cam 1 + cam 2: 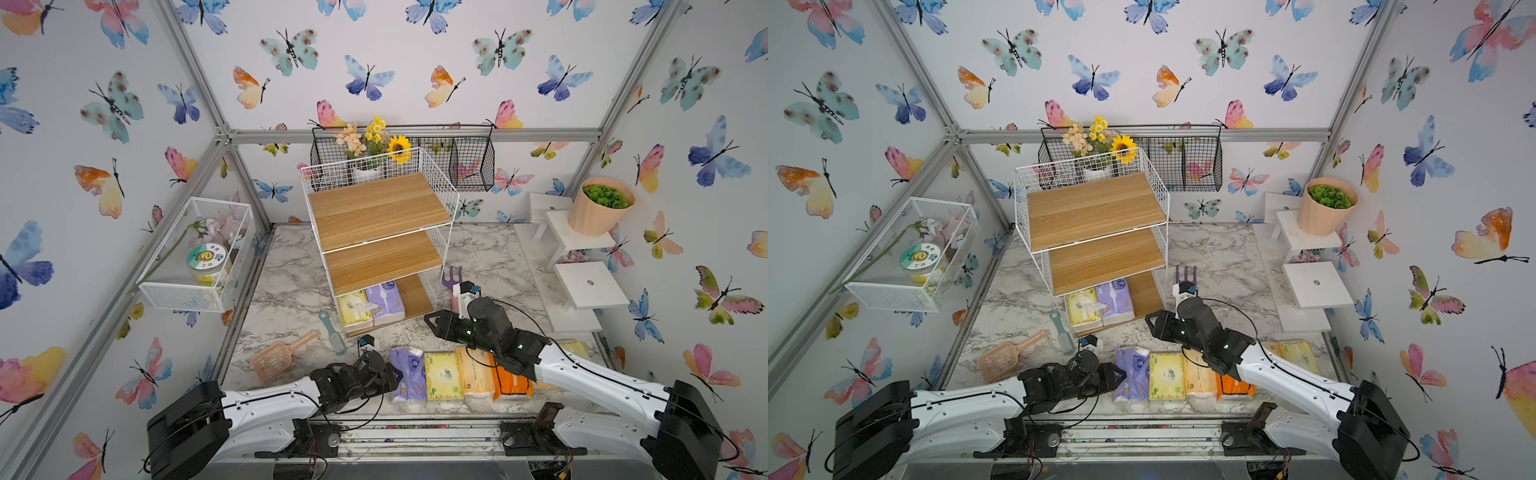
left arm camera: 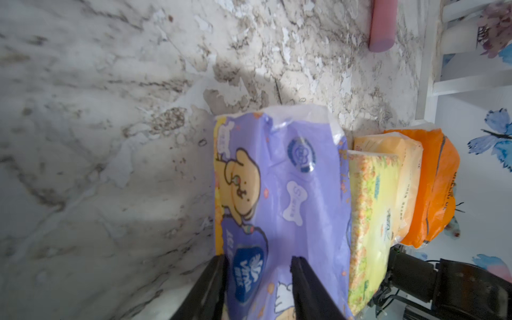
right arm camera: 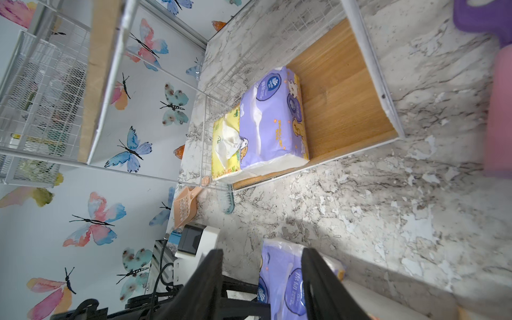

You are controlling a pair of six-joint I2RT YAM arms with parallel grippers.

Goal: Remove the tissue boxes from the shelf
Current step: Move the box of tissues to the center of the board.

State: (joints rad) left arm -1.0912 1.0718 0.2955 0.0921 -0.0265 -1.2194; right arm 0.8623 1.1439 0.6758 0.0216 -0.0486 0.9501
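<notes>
left gripper: jaws parted over purple tissue pack, front tabletop edge; grip unclear
right gripper: spread, empty, near shelf

A peach scoop lies near a teal brush.

In front of the shelf, the right arm covers much of the orange pack and the pale yellow pack in both top views. Left wrist view: the left gripper has its fingers running off the frame edge; we cannot tell whether they pinch the purple pack. Beside the shelf, a cut-off pink blur: we cannot identify it.
</notes>
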